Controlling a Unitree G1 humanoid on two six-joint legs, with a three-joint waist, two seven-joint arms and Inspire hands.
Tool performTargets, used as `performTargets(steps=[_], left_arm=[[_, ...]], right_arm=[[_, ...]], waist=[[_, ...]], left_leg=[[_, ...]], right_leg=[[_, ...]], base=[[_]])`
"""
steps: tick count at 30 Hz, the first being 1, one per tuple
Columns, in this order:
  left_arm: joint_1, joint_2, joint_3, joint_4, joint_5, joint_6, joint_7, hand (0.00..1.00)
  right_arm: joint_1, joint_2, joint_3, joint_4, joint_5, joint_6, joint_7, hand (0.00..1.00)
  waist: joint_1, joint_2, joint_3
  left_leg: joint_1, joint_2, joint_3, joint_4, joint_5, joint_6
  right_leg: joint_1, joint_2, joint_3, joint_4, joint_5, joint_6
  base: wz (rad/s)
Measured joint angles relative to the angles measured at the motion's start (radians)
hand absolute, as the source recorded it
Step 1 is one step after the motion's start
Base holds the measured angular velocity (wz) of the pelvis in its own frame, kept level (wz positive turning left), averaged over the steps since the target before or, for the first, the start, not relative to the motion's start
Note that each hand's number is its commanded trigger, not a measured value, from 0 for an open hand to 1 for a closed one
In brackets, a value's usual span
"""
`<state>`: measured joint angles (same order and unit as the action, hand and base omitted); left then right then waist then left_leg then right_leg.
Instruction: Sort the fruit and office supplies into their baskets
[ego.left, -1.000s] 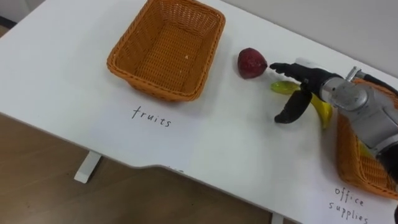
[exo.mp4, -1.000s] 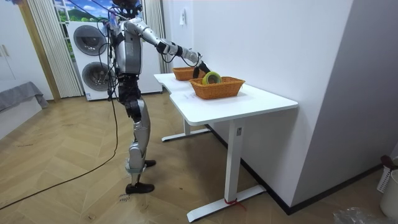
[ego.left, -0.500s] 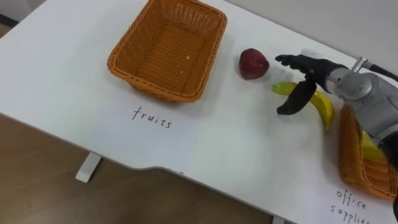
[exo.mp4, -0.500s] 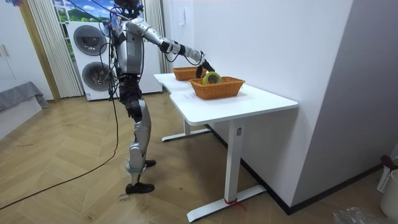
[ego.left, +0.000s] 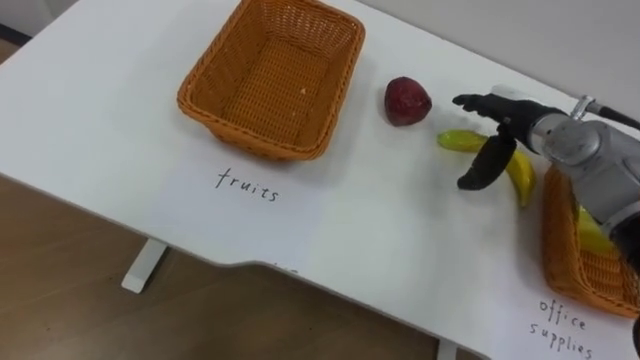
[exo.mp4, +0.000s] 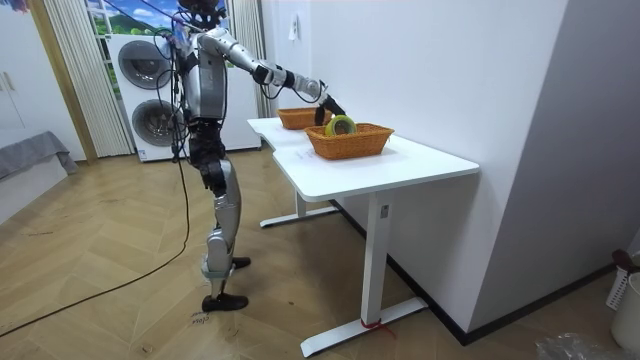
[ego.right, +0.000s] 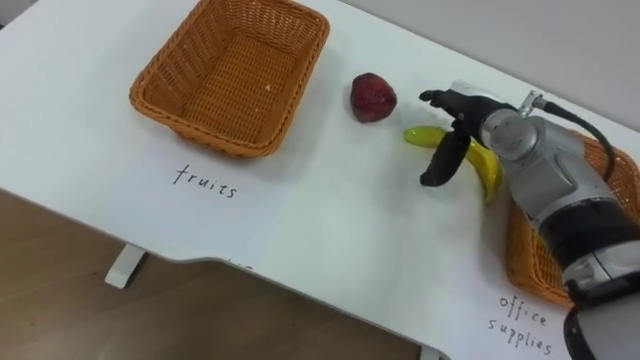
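A yellow banana lies on the white table, just left of the office supplies basket. My right hand hovers over the banana's middle, open, fingers stretched toward the far side and thumb hanging down; nothing is held. A dark red fruit rests between the banana and the orange wicker fruit basket, which holds nothing. In the room view I stand at the table's end with my right arm stretched over the office supplies basket.
Handwritten labels sit on the table in front of each basket. A yellow item lies inside the office supplies basket. The table's front edge runs close below the labels. A wall stands behind the table.
My right hand has drifted a little to the right along the banana, still open. The banana's left tip is more exposed. The fruit and baskets have stayed put.
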<state>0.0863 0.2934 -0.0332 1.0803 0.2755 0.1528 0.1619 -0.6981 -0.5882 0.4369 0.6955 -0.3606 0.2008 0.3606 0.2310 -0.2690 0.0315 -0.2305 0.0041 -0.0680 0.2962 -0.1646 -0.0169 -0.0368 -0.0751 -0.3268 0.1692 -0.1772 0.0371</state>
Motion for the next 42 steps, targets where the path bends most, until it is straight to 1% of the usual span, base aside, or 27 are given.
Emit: performTargets(steps=[4, 10, 21, 29, 30, 31, 32, 36, 40, 42], left_arm=[[-0.003, 0.0, 0.0, 0.0, 0.0, 0.001, 0.002, 0.0], [-0.021, 0.0, -0.001, 0.002, 0.0, 0.0, 0.004, 0.0], [-0.028, 0.0, -0.002, 0.011, 0.0, -0.002, 0.002, 0.0], [-0.029, 0.0, -0.002, 0.011, -0.001, -0.008, 0.002, 0.0], [-0.033, 0.0, -0.002, 0.011, -0.001, -0.008, 0.002, 0.0], [-0.038, 0.0, -0.002, 0.011, -0.001, -0.008, 0.002, 0.0], [-0.038, 0.0, -0.002, 0.011, -0.001, -0.008, 0.002, 0.0], [-0.045, 0.0, -0.002, 0.011, -0.001, -0.008, 0.002, 0.0], [-0.051, 0.0, -0.001, 0.011, -0.001, -0.009, 0.002, 0.0], [-0.052, 0.0, -0.002, 0.011, -0.001, -0.01, 0.003, 0.0]], right_arm=[[0.004, 0.0, 0.001, 0.048, -0.027, 0.009, 0.004, 0.0], [0.004, 0.0, 0.003, 0.127, -0.03, 0.011, 0.004, 0.0], [0.004, 0.0, 0.004, 0.141, -0.037, 0.01, 0.006, 0.0], [0.004, 0.0, 0.006, 0.141, -0.037, 0.009, 0.016, 0.0], [0.004, 0.0, 0.006, 0.141, -0.037, 0.01, 0.02, 0.16], [0.004, 0.0, 0.006, 0.141, -0.037, 0.01, 0.022, 0.72], [0.004, 0.0, 0.006, 0.141, -0.037, 0.01, 0.022, 1.0], [0.004, 0.0, 0.006, 0.14, -0.037, 0.012, 0.021, 1.0], [0.003, 0.0, -0.002, 0.134, -0.045, 0.019, -0.032, 1.0], [0.003, 0.0, -0.003, 0.134, -0.046, 0.019, -0.041, 1.0]], waist=[[0.001, 0.002, -0.0003], [0.006, 0.002, -0.0005], [0.023, 0.002, -0.0005], [0.024, 0.002, -0.0004], [0.024, 0.002, -0.0005], [0.024, 0.002, -0.0006], [0.024, 0.002, -0.0006], [0.024, 0.001, -0.0007], [0.025, 0.0, -0.0016], [0.025, 0.0, -0.002]], left_leg=[[-0.005, 0.003, -0.003, 0.003, 0.001, -0.002], [-0.005, 0.005, -0.003, 0.002, 0.002, -0.004], [-0.005, 0.006, -0.003, 0.002, 0.002, -0.004], [-0.005, 0.006, -0.003, 0.002, 0.002, -0.004], [-0.005, 0.006, -0.003, 0.002, 0.002, -0.004], [-0.005, 0.007, -0.003, 0.002, 0.002, -0.004], [-0.005, 0.007, -0.003, 0.002, 0.002, -0.004], [-0.005, 0.007, -0.003, 0.002, 0.002, -0.004], [-0.005, 0.007, -0.002, 0.002, 0.002, -0.004], [-0.004, 0.007, -0.002, 0.002, 0.002, -0.004]], right_leg=[[-0.002, 0.004, 0.0, -0.001, 0.002, -0.003], [-0.004, 0.006, 0.001, -0.001, 0.003, -0.004], [-0.004, 0.006, 0.0, -0.001, 0.003, -0.005], [-0.005, 0.006, 0.0, -0.001, 0.004, -0.006], [-0.005, 0.006, 0.001, -0.001, 0.004, -0.006], [-0.005, 0.006, 0.001, -0.001, 0.004, -0.006], [-0.005, 0.006, 0.001, -0.001, 0.004, -0.006], [-0.006, 0.006, 0.001, 0.0, 0.004, -0.006], [-0.007, 0.006, 0.0, 0.0, 0.004, -0.006], [-0.012, 0.007, 0.0, 0.0, 0.004, -0.006]], base=[[0.0], [0.0], [0.0], [0.0], [0.0], [0.0], [0.0], [0.0], [0.0], [0.0]])
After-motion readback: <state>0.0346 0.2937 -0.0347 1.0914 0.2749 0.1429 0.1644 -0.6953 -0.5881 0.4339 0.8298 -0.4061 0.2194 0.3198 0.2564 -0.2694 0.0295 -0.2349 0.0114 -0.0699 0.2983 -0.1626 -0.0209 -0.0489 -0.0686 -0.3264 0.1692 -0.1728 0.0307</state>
